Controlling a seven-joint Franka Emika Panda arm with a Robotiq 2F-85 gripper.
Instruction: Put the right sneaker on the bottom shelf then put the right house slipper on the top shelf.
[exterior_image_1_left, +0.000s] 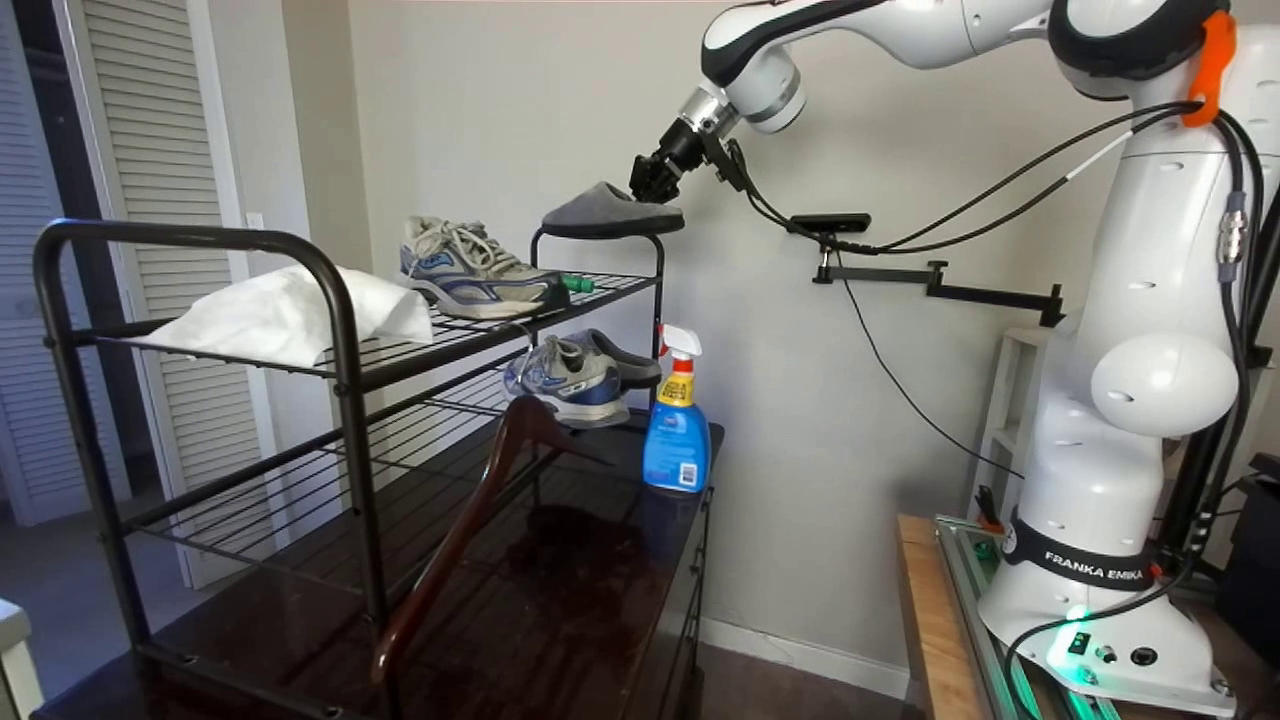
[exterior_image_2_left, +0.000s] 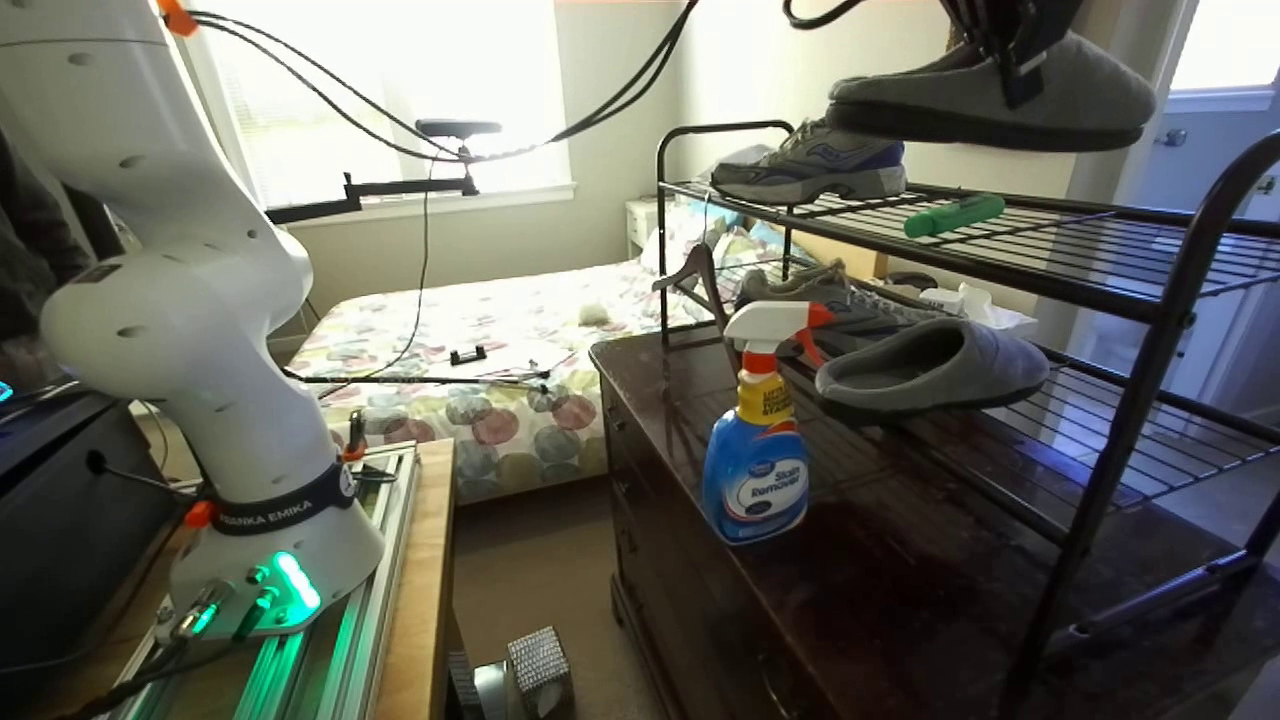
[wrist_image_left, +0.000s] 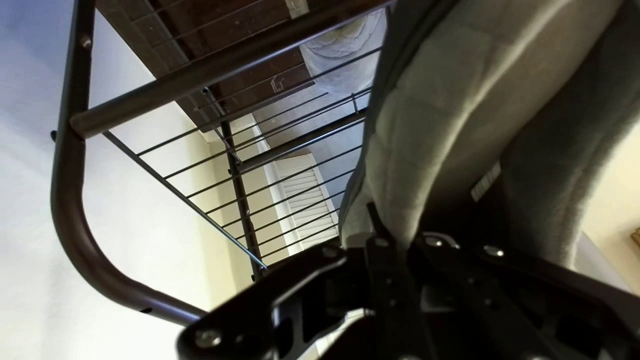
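House slipper (exterior_image_1_left: 605, 215): grey, dark-soled; held aloft, higher than the top shelf (exterior_image_1_left: 440, 356), its sole nearly level, its toe turned away from the arm (exterior_image_1_left: 1150, 250). Whether the rack (exterior_image_1_left: 360, 450) is touched by the sole cannot be told.

Pincer (exterior_image_1_left: 652, 185): black; closed upon the house slipper, whose padded edge is seen clamped in the wrist view.

Sneaker (exterior_image_1_left: 572, 380): light grey, laced, with blue trim and a white sole; set on the bottom shelf (exterior_image_2_left: 1150, 430), just beside the second slipper (exterior_image_2_left: 930, 370), which is likewise grey and dark-soled.

Top shelf: wire grid, bounded by looped end rails. By it are carried a matching sneaker (exterior_image_1_left: 480, 275), a green tube (exterior_image_2_left: 955, 215) laid on its side, and a white cloth-like bundle (exterior_image_1_left: 270, 310). In an exterior view the matching sneaker is shown between bundle and tube.

Rack: black, tubular, two-tiered; stood upon the bench (exterior_image_1_left: 590, 620), which is dark brown, glossy and fitted with drawers.

Hanger (exterior_image_1_left: 528, 418): reddish-brown, tilted, its hook seen at the top shelf's front bar.

Spray bottle (exterior_image_1_left: 677, 445): blue, white-headed, labelled "Stain Remover"; stood upright near the bench's edge, just beside the rack; shown in both exterior views.

Arm: white, extended toward the rack, its base marked "Franka Emika".

Beyond: a bed (exterior_image_2_left: 450, 310) with a patterned cover is shown past the bench in an exterior view; a white louvred door (exterior_image_1_left: 160, 150) is seen behind the rack.
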